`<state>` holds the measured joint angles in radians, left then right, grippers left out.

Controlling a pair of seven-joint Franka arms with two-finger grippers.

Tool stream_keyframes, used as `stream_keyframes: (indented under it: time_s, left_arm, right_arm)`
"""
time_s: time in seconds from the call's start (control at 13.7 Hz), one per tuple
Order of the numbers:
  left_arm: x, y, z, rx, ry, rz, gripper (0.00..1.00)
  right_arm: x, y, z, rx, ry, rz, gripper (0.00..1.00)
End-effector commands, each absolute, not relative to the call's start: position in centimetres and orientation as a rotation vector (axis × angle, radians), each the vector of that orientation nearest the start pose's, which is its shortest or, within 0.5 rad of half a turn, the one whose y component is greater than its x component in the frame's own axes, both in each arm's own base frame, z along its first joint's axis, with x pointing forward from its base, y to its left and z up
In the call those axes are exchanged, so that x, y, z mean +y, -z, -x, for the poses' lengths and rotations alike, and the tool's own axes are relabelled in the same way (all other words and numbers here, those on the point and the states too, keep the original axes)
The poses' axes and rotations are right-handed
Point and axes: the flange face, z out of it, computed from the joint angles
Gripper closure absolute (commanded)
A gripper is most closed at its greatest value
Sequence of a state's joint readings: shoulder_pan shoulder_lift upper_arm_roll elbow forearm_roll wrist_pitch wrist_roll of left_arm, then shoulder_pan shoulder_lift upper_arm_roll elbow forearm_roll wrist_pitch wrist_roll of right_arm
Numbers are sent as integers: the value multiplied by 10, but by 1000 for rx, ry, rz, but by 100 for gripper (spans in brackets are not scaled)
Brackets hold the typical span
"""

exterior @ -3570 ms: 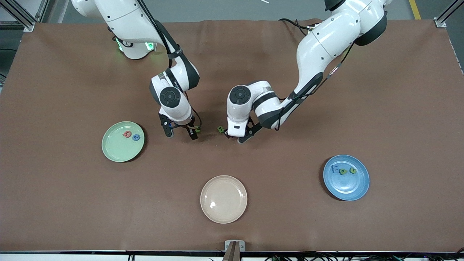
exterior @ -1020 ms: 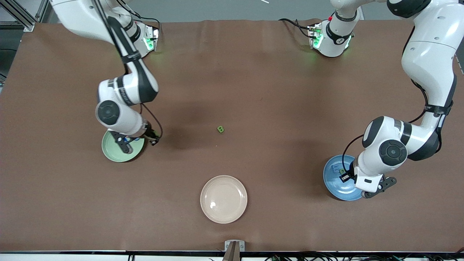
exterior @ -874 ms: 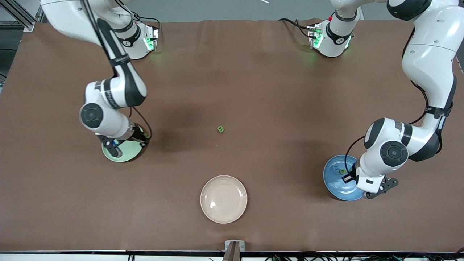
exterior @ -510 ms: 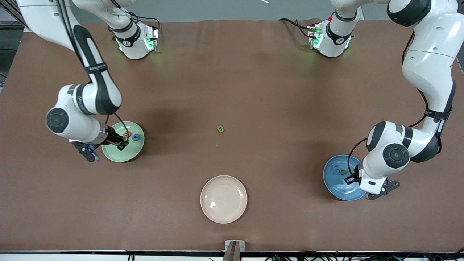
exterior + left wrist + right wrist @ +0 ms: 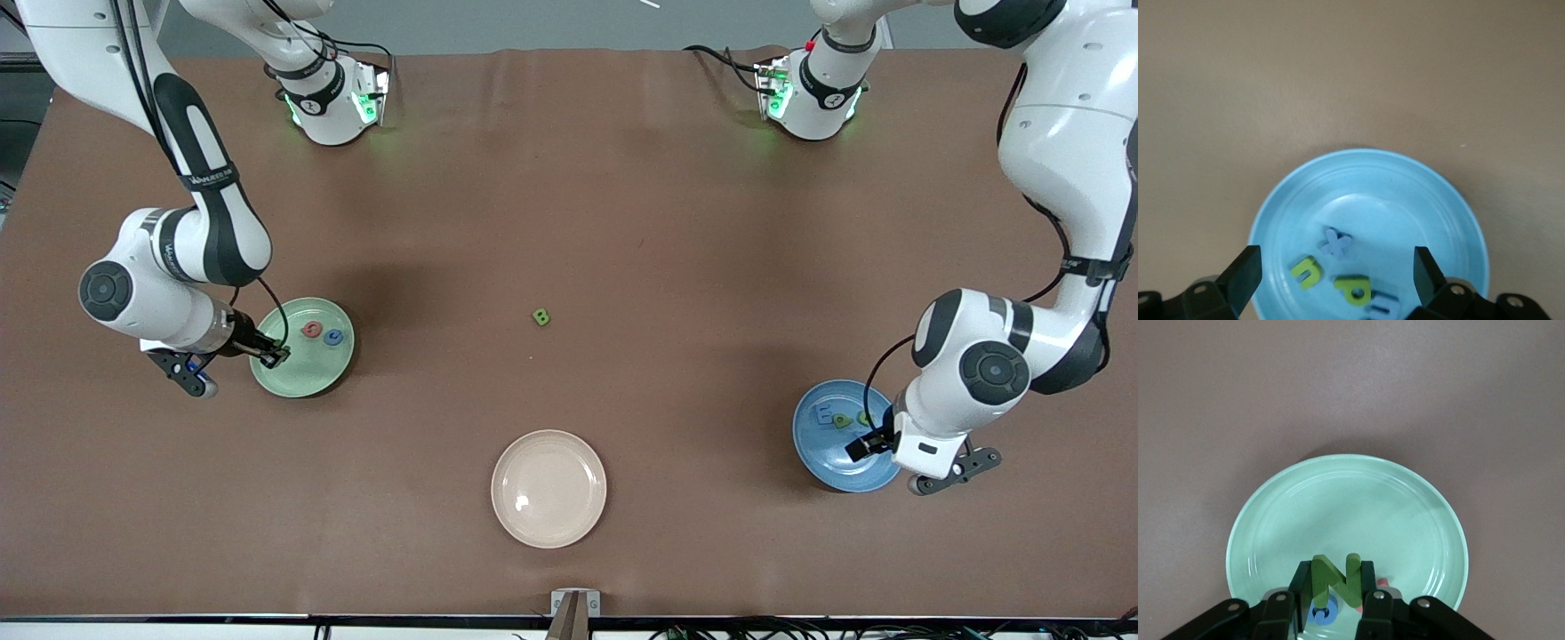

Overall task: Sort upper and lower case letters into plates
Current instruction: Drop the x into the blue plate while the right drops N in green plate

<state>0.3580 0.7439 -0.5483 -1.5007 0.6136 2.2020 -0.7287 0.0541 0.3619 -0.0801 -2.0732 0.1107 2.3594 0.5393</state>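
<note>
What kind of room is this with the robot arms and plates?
Probably a robot lab or test bench. Two white robot arms are bolted to a table covered in brown cloth, metal framing stands at its corners, and the pale mint green plate and medium blue plate hold tiny toy letters.

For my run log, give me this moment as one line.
left gripper: open over blue plate | right gripper: shut on green letter over mint plate

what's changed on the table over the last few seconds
Both arms left the middle. The right gripper carried a green letter over the green plate, fingers shut on it. The left gripper dropped a blue letter into the blue plate and opened. The beige plate stayed put.
</note>
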Motion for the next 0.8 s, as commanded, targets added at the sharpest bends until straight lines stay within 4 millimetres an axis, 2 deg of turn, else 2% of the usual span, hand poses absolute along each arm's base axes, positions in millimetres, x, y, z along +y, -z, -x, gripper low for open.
stream_keyframes:
  time_s: [0.0,0.29,0.58,0.66,0.73]
  left_arm:
    - [-36,-350,-706,-337,243,2945,0]
    - [-28,-423,-690,-234,198,2982,0]
    - [-33,-494,-670,-97,200,2992,0]
    - [-36,-517,-663,-57,171,2992,0]
    - [-39,-533,-656,-34,126,3009,0]
  right_arm:
    - [-21,-233,-580,942,-93,2962,99]
    - [-47,-201,-581,891,-35,2979,99]
    - [-45,-191,-576,896,-59,2976,95]
    - [-43,-190,-575,894,-74,2977,88]
    - [-41,-190,-575,892,-79,2978,61]
